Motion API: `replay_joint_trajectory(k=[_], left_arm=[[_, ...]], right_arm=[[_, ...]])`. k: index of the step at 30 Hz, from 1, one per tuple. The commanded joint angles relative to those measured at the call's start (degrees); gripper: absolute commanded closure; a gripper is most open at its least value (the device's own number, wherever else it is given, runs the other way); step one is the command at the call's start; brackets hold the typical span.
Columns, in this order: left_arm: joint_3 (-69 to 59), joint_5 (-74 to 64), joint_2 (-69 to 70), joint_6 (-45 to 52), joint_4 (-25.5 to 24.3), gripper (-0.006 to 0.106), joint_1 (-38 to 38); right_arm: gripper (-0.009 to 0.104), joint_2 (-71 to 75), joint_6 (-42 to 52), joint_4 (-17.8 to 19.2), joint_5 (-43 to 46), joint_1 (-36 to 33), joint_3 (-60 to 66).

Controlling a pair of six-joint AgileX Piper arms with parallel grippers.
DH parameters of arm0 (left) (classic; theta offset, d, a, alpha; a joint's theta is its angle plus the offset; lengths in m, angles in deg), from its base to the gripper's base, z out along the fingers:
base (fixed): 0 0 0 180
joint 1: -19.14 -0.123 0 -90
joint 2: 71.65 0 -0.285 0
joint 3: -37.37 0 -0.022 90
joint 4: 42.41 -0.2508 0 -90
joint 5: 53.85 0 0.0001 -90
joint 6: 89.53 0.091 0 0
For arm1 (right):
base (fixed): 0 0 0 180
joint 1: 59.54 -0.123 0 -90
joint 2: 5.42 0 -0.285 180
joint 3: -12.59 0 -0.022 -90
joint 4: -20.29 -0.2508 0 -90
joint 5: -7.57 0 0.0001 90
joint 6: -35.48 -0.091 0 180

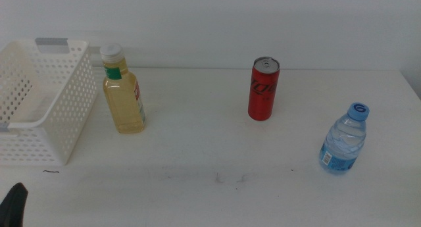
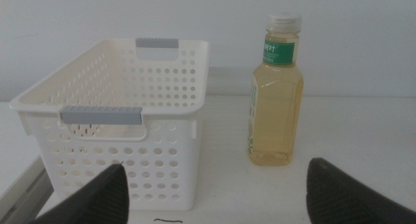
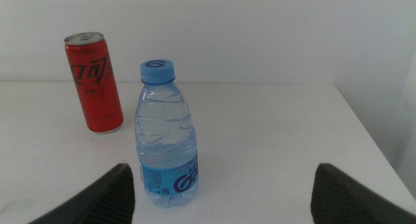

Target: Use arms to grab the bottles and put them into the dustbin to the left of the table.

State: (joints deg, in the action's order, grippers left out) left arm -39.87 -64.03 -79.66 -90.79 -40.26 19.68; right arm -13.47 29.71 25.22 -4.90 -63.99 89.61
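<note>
Middle view shows a white table point(image 1: 197, 154) with three drinks standing upright on it, well apart from one another. A bottle of yellow liquid point(image 1: 123, 92) with a white cap stands at the far left, just beside the white basket point(image 1: 46, 115) that sits at the table's left edge. A slim red can point(image 1: 263, 89) stands near the middle, toward the far side. A small water bottle point(image 1: 344, 140) with a blue cap and label stands at the right, nearer than the can.

Only a dark tip of the left gripper point(image 1: 14, 204) shows, at the near left corner. In its wrist view the left gripper point(image 2: 218, 191) has its jaws spread wide, holding nothing, facing the basket and the yellow bottle. The right gripper point(image 3: 224, 191) also has its jaws spread wide and empty, facing the water bottle, with the can farther off.
</note>
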Motion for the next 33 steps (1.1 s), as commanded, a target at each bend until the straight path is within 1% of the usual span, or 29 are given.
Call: replay_joint_trajectory(k=[1,10,13,16,17,22,24,27,28,33], left_arm=[[0.03,0.33,0.22,-0.09,0.2,0.007,-0.03],[0.03,0.75,-0.1,-0.09,-0.91,0.007,1.26],[0.03,3.51,-4.25,-0.09,-0.4,0.007,2.7],[0.03,15.93,-16.98,-0.09,-1.22,0.007,9.17],[0.03,21.98,-22.9,-0.09,-2.15,0.007,12.03],[0.03,52.91,-52.98,-0.09,-2.15,0.007,23.79],[0.03,63.14,-62.77,-0.09,-2.15,0.007,26.45],[0.03,77.12,-76.13,-0.09,-5.22,0.007,27.08],[0.03,80.14,-79.85,-0.09,-6.2,0.007,27.08],[7.16,80.14,-92.3,-0.64,-11.35,0.007,27.08]], right_arm=[[0.005,0.26,0.17,0.29,0.61,0.5,0.2],[0.005,0.26,0.17,0.29,0.61,0.5,0.2],[0.005,0.26,0.17,0.29,0.61,0.5,0.2],[0.005,0.26,0.17,0.29,0.61,0.5,0.2],[0.005,0.26,0.17,0.29,0.61,0.5,0.2],[0.005,0.26,0.17,0.29,0.61,0.5,0.2],[0.005,0.26,0.17,0.29,0.61,0.5,0.2],[0.005,0.26,0.17,0.29,0.61,0.5,0.2],[0.005,0.26,0.17,0.29,0.61,0.5,0.2],[0.005,0.26,0.17,0.29,0.61,0.5,0.2]])
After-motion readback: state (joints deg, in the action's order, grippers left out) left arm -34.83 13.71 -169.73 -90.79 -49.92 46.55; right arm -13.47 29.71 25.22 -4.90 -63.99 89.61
